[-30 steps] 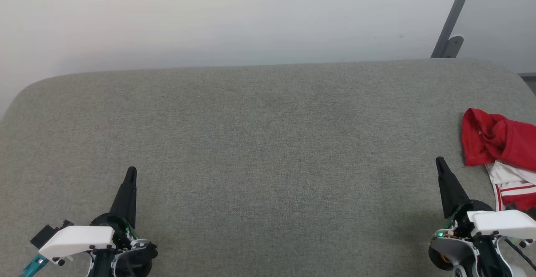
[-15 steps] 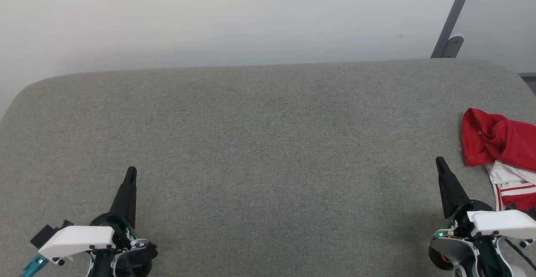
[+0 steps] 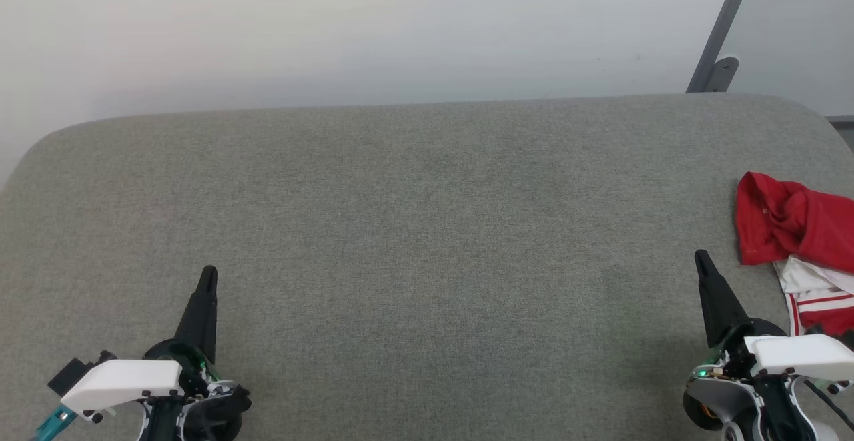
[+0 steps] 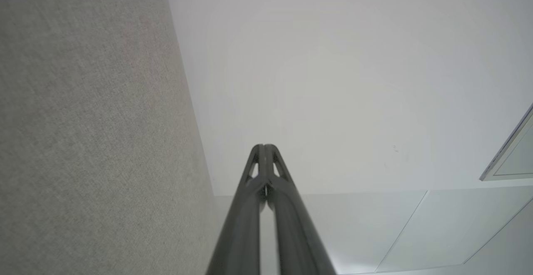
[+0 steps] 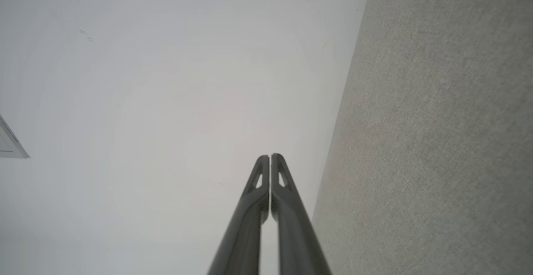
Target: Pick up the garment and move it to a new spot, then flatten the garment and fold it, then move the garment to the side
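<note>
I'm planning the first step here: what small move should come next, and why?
Probably open the right gripper and reach it toward the garment. Its jaws are shut and hold nothing, and the garment lies crumpled on the grey surface close to its tip, far from the left gripper, not yet picked up.
</note>
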Robot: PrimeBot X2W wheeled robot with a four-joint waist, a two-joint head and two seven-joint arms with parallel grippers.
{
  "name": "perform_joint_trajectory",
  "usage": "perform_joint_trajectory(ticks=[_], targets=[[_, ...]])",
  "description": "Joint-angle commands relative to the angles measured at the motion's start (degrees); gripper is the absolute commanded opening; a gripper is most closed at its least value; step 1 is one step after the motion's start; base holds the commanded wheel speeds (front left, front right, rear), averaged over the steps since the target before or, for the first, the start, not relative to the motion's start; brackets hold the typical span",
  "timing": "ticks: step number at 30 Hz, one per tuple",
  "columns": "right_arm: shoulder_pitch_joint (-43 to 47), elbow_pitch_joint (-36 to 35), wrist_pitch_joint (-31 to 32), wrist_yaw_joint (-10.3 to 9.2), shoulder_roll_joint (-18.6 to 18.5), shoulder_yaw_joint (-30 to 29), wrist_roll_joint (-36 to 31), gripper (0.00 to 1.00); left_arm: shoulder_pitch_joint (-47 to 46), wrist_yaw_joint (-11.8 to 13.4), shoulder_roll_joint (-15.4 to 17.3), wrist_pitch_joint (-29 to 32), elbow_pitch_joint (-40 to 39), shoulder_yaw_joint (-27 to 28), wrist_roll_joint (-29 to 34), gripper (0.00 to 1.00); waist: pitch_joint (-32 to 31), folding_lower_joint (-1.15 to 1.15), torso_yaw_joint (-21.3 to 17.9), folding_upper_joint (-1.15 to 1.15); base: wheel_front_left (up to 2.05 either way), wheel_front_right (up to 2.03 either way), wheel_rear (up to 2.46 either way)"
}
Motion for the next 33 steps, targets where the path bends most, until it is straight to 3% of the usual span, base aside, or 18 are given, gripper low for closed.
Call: perform_joint_trajectory(ticks=[1, 33], targets=[[-0.48, 0.15, 0.11, -0.02, 0.12, -0.03, 0.11, 0.0, -0.72, 0.02, -0.17, 0.35, -0.03, 0.2, 0.19, 0.0, 0.0, 0.0, 0.0, 0.0, 0.0, 0.0, 0.0], [-0.44, 0.15, 0.14, -0.02, 0.14, -0.01, 0.08, 0.0, -0.74, 0.02, -0.26, 0.43, -0.02, 0.35, 0.36, 0.0, 0.0, 0.0, 0.0, 0.0, 0.0, 0.0, 0.0]])
